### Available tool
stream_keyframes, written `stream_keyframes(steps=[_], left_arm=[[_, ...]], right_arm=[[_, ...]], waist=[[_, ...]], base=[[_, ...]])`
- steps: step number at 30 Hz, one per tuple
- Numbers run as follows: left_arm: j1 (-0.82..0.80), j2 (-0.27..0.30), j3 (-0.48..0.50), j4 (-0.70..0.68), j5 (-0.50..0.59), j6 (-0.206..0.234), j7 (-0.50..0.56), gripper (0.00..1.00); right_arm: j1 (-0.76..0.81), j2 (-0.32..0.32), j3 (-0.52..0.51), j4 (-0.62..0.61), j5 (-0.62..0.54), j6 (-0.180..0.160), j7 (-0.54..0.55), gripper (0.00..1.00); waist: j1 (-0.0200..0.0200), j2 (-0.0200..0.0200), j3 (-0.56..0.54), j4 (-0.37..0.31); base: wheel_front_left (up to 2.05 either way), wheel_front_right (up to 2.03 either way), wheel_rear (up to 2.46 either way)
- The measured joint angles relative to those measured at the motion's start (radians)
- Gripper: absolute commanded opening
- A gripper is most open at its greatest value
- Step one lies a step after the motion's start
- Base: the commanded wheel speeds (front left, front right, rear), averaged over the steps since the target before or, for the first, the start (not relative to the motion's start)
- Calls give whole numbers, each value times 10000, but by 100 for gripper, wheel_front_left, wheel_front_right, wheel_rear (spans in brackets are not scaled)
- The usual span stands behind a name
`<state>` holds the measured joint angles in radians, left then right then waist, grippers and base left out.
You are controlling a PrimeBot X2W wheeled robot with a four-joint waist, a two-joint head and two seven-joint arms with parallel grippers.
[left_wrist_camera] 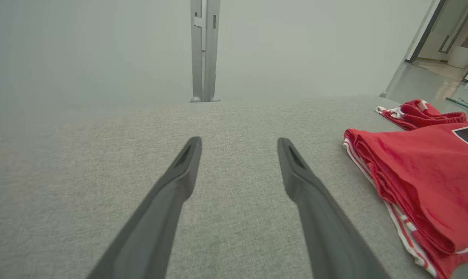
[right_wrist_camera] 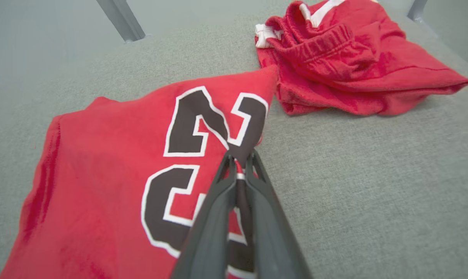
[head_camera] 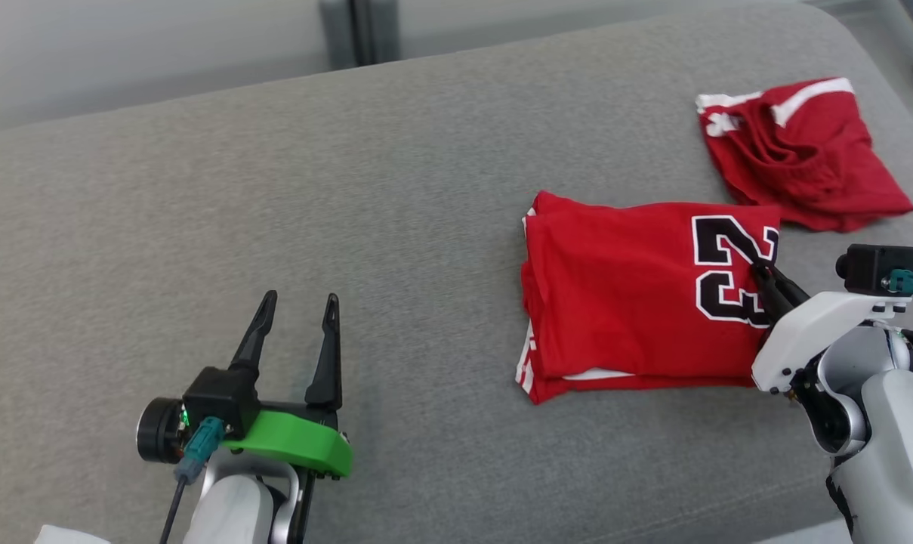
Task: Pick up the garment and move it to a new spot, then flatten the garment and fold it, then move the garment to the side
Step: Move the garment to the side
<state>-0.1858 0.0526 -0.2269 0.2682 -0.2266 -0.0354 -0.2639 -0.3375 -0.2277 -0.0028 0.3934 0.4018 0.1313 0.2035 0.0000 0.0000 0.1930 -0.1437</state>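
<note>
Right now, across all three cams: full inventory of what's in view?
jersey: 1, red with a black-and-white 23, folded, right half of the cushion
shorts: 1, red with white trim, crumpled, far right, just beyond the jersey
cushion: 1, grey fabric, under both garments
post: 1, grey metal, upright behind the cushion's far edge
left gripper: 1, dark fingers on a green mount, open, over bare cushion at the lower left
right gripper: 1, dark fingers on a white mount, shut on the jersey's edge by the 23
</note>
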Motion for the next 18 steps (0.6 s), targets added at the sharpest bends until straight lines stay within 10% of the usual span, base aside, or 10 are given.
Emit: stream_keyframes(steps=[11, 18], left_arm=[[-302, 12, -176, 234, 167, -174, 0, 100], [-289, 13, -157, 234, 98, -169, 0, 100]], right_arm=[[-246, 224, -138, 38, -196, -2, -332, 0], [-1046, -65, -52, 184, -476, -2, -437, 0]], waist=[[0, 0, 609, -1975], [0, 0, 701, -1669]], base=[[0, 0, 0], [0, 0, 0]])
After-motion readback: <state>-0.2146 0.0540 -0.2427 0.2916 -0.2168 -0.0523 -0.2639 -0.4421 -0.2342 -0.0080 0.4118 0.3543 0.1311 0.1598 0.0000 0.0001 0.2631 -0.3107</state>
